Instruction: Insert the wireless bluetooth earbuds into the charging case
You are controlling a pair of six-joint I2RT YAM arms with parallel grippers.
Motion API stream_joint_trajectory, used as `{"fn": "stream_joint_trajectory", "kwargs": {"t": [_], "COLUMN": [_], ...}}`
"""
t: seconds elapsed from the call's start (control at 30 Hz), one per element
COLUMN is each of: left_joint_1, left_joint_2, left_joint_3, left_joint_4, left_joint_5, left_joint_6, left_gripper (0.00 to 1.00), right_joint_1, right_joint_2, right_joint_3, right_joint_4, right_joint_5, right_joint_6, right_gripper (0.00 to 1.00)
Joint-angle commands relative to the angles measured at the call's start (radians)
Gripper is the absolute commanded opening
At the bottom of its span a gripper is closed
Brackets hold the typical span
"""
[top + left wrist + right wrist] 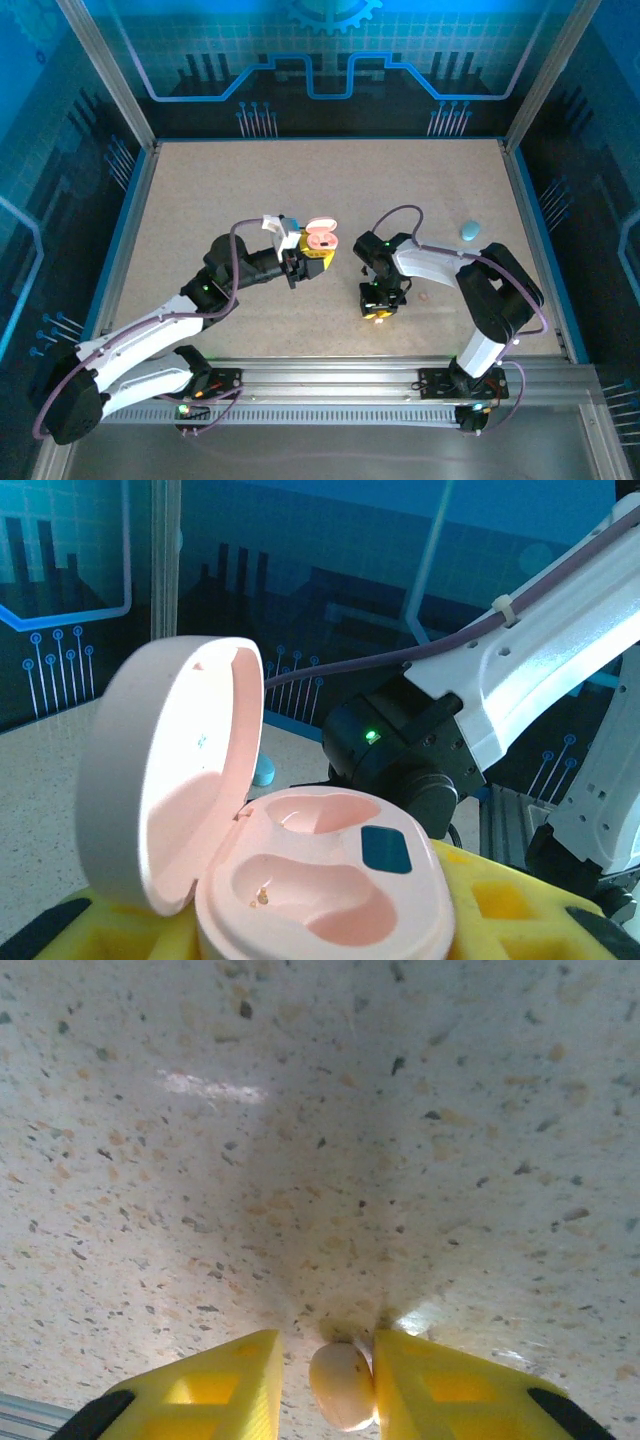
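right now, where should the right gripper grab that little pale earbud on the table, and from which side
Pinch the pale earbud across its rounded sides, coming straight down from above: it is a smooth pebble lying on the flat speckled table, with nothing to hook. The right gripper straddles it, one yellow finger touching; centring it should stop it squirting out.

Left arm: reached forward and inward, elbow bent. Left gripper: held level, yellow fingers clamped on the pink case.
Right arm: folded back toward centre. Right gripper: pointed straight down, jaws narrowly parted, one finger touching an earbud.
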Motion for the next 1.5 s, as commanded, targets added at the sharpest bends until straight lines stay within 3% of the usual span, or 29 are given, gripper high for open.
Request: {"fn": "stream_joint_trajectory", "kwargs": {"t": [0.0,0.57,1.07,1.23,1.47], "left_joint_1": [-0.008,-0.007,-0.007,-0.007,-0.007], "left_joint_2": [-0.023,-0.027,-0.030,-0.033,-0.049], "left_joint_3": [-0.010,-0.011,-0.013,-0.013,-0.038], "left_joint_4": [0.010,0.008,0.006,-0.006,-0.011], "left_joint_5": [-0.015,-0.017,-0.023,-0.043,-0.123], "left_joint_6": [0.007,0.003,0.002,0.013,0.044], "left_gripper": [0.38,0.38,0.38,0.38,0.38], "right_joint_1": [0.019,0.047,0.032,-0.076,-0.301], "right_joint_2": [0.011,0.049,-0.010,-0.173,-0.338], "right_joint_3": [0.023,0.047,0.050,0.030,-0.025], "right_joint_4": [-0.050,-0.074,-0.071,0.015,0.311], "right_joint_5": [0.026,0.045,0.033,-0.183,-0.761], "right_joint_6": [-0.020,-0.037,-0.035,-0.043,0.074], "right_gripper": [0.31,0.28,0.17,0.18,0.18]}}
